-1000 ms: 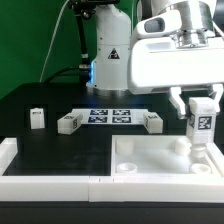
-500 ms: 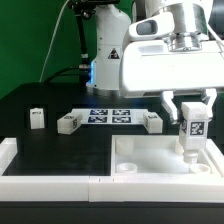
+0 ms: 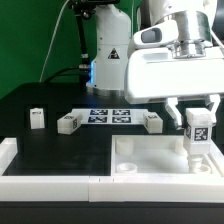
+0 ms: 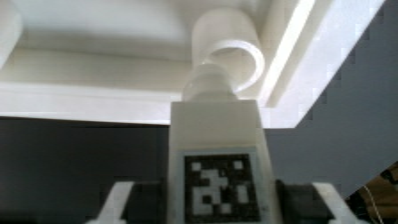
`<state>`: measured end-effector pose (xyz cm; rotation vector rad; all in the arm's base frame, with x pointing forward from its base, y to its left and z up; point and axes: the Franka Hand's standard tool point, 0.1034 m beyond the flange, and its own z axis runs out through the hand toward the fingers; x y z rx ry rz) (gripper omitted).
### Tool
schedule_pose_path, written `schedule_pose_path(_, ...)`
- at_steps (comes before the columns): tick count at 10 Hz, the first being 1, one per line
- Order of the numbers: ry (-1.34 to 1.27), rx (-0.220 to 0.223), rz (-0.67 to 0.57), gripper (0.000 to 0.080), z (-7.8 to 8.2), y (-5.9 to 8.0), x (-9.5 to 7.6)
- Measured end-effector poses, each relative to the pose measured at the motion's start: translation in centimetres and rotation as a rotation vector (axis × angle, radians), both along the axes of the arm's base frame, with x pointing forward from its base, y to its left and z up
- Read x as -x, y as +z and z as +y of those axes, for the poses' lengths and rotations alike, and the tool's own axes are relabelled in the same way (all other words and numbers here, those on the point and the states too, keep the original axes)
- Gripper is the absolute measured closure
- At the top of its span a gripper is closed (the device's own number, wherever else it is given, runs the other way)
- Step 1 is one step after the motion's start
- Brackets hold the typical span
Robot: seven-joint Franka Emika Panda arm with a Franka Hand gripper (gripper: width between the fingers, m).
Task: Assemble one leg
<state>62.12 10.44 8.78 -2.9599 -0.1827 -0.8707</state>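
Three spare legs (image 3: 67,122) lie well off toward the exterior view's left of your end effector (image 3: 200,122), clear of it. It is clamped on the leg (image 3: 198,148), upright, tip directly below near the corner socket (image 3: 196,164). The white panel's rim (image 3: 214,170) sits close beside, so shift right over the socket before descending.

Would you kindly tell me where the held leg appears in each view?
Exterior view: leg upright in the hand at that view's right, over the tabletop.
Wrist view: leg in the middle, tag facing the camera, tip toward a round socket.
Shared landmark: the white tabletop.
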Motion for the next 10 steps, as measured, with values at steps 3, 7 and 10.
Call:
schedule_pose_path(3, -0.006, -0.007, -0.026, 0.0509, 0.6, -0.1, 0.0)
schedule_pose_path(7, -0.007, -0.012, -0.021, 0.0509, 1.5, -0.4, 0.4)
schedule_pose_path(10, -0.011, -0.005, -0.018, 0.0509, 0.8, -1.1, 0.5)
